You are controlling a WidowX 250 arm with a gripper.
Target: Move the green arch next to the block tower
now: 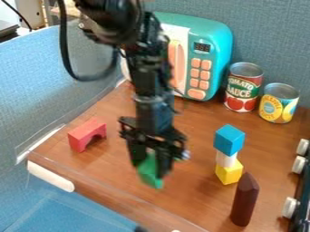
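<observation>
The gripper (149,168) hangs over the front middle of the wooden surface, shut on the green arch (149,174), whose upper part is hidden behind the fingers. To the right stands the block tower: a blue cube (229,139) on top, a white block (225,159) in the middle and a yellow block (229,172) at the bottom. A stretch of table separates the green arch from the tower. Whether the arch touches the surface, I cannot tell.
A red arch (87,134) lies at left. A dark brown pointed block (244,200) stands in front of the tower. Behind are a teal toy microwave (210,54), a tomato sauce can (243,87) and a yellow can (279,103). Stove knobs (290,207) line the right edge.
</observation>
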